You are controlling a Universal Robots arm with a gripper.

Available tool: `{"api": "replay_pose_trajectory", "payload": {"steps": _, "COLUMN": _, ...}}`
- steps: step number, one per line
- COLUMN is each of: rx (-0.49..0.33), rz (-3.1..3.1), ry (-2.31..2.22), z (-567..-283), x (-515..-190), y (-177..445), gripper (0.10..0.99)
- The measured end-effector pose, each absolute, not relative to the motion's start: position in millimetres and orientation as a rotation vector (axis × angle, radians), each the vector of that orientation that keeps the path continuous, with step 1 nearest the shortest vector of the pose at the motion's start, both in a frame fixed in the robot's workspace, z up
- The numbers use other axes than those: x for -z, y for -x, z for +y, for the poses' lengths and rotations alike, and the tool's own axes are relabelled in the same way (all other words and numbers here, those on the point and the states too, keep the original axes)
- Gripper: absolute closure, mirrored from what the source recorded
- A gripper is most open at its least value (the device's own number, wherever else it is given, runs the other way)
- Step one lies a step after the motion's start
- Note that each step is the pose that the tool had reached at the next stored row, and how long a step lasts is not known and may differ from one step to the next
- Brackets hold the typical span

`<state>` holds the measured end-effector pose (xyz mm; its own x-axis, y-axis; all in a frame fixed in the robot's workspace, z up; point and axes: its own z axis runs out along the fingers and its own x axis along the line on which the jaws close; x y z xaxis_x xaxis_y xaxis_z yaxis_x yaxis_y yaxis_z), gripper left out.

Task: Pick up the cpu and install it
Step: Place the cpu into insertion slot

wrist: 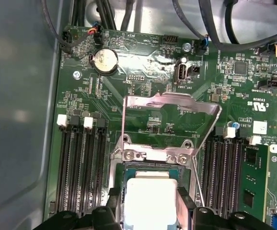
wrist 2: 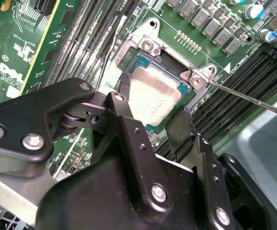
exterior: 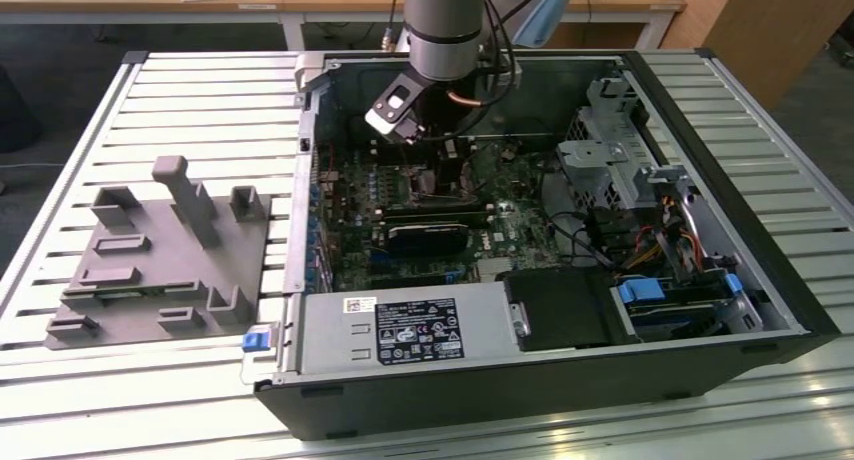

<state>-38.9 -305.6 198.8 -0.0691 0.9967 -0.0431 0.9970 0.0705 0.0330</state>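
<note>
While your black gripper (wrist 2: 153, 115) pinches small silvery square cpu (wrist 2: 153, 91) between fingertips, chip lies squarely over dark open socket (wrist 2: 169, 58), metal frame (wrist: 172, 99) raised.

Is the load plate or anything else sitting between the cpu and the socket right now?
Nothing visible does. The gripper holds the cpu right at the socket. The load plate stands hinged up at one edge, and the thin lever is swung off to the side, clear of the opening.
</note>
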Motion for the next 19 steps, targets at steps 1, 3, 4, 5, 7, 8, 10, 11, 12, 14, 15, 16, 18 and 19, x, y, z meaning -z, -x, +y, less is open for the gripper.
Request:
{"api": "replay_pose_trajectory", "payload": {"steps": 1, "rx": 0.008, "rz": 2.259, "ry": -2.104, "z": -305.6, "x": -198.2, "y": 38.9, "gripper": 0.514}}
{"api": "replay_pose_trajectory", "payload": {"steps": 3, "rx": 0.008, "rz": 2.260, "ry": -2.103, "z": -305.6, "x": -197.4, "y": 38.9, "gripper": 0.514}}
{"api": "replay_pose_trajectory", "payload": {"steps": 4, "rx": 0.008, "rz": 2.261, "ry": -2.103, "z": -305.6, "x": -197.1, "y": 38.9, "gripper": 0.514}}
{"api": "replay_pose_trajectory", "payload": {"steps": 5, "rx": 0.008, "rz": 2.261, "ry": -2.103, "z": -305.6, "x": -196.8, "y": 38.9, "gripper": 0.514}}
{"api": "replay_pose_trajectory", "payload": {"steps": 7, "rx": 0.008, "rz": 2.261, "ry": -2.102, "z": -305.6, "x": -196.4, "y": 38.9, "gripper": 0.514}}
{"api": "replay_pose_trajectory", "payload": {"steps": 8, "rx": 0.008, "rz": 2.261, "ry": -2.102, "z": -305.6, "x": -196.2, "y": 38.8, "gripper": 0.514}}
{"api": "replay_pose_trajectory", "payload": {"steps": 10, "rx": 0.008, "rz": 2.261, "ry": -2.102, "z": -305.6, "x": -195.9, "y": 38.8, "gripper": 0.514}}
{"api": "replay_pose_trajectory", "payload": {"steps": 11, "rx": 0.008, "rz": 2.261, "ry": -2.102, "z": -305.6, "x": -195.7, "y": 38.9, "gripper": 0.514}}
{"api": "replay_pose_trajectory", "payload": {"steps": 12, "rx": 0.008, "rz": 2.261, "ry": -2.102, "z": -305.6, "x": -195.7, "y": 38.9, "gripper": 0.514}}
{"api": "replay_pose_trajectory", "payload": {"steps": 14, "rx": 0.009, "rz": 2.261, "ry": -2.102, "z": -305.7, "x": -195.8, "y": 38.9, "gripper": 0.525}}
{"api": "replay_pose_trajectory", "payload": {"steps": 15, "rx": 0.009, "rz": 2.261, "ry": -2.102, "z": -305.7, "x": -195.8, "y": 38.9, "gripper": 0.525}}
{"api": "replay_pose_trajectory", "payload": {"steps": 16, "rx": 0.008, "rz": 2.261, "ry": -2.102, "z": -305.6, "x": -195.8, "y": 38.9, "gripper": 0.584}}
{"api": "replay_pose_trajectory", "payload": {"steps": 18, "rx": 0.008, "rz": 2.261, "ry": -2.103, "z": -305.6, "x": -195.8, "y": 38.9, "gripper": 0.584}}
{"api": "replay_pose_trajectory", "payload": {"steps": 19, "rx": 0.008, "rz": 2.261, "ry": -2.102, "z": -305.5, "x": -196.0, "y": 38.8, "gripper": 0.584}}
